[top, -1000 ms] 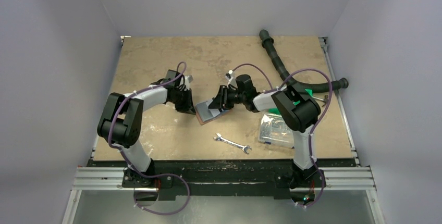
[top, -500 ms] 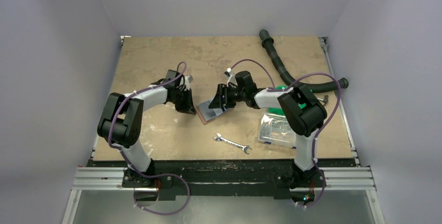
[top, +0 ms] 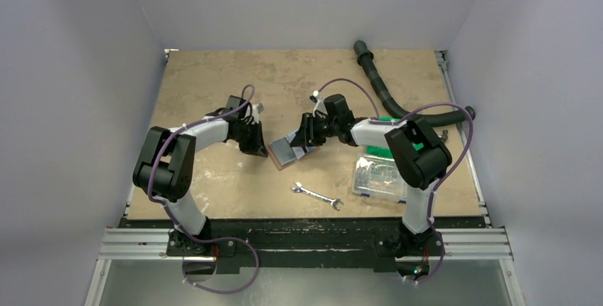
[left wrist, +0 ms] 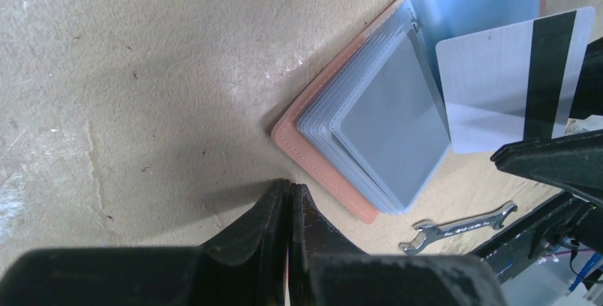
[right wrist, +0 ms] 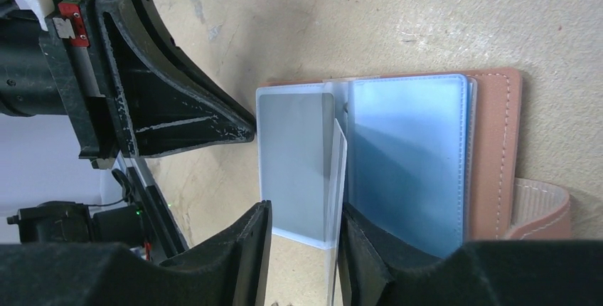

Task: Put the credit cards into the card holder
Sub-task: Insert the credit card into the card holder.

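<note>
Pale card (left wrist: 491,85) between right fingers (right wrist: 384,263)

Top: high, behind bases, looking down on whole table (top: 213,85). Wrists: close, looking down past left claw (left wrist: 288,186) and right claw (right wrist: 304,213). All share wallet (left wrist: 306,148) and card (left wrist: 491,78), just ahead of claws.

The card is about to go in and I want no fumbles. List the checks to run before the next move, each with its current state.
1. Grip: the right gripper holds the striped card: ok.
2. Access: the card holder lies open, sleeves exposed: ok.
3. Aim: striped card's edge lined up with a free sleeve: cannot tell.
4. Bracing: the left gripper pinning the holder: not ok; shut, tip beside the rim, not on it.
5. First card: the grey card sits in a sleeve: ok.
</note>
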You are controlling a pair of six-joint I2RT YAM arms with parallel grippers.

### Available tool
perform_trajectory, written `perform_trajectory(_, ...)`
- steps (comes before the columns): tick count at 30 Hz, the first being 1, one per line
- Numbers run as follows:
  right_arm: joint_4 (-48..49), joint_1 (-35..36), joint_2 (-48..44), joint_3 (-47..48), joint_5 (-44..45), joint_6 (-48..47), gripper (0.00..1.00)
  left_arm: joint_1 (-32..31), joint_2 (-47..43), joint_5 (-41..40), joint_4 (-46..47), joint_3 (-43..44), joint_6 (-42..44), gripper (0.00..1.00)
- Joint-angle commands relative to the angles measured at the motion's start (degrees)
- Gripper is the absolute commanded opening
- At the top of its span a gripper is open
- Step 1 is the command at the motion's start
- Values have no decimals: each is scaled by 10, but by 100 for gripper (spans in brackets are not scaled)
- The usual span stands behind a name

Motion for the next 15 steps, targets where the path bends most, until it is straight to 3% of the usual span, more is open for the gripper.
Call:
perform_trajectory(1,-5,-5,-27,7,11,-10,45,-2,7,3,2,-13,16,0)
perform_trajectory(7,-21,-11,-37,5,19,-22,45,-3,8,5,3,-11,16,0)
perform_trajectory(15,-20,-17,-49,-11,22,-22,27,-3,10,5,3,-11,17,0)
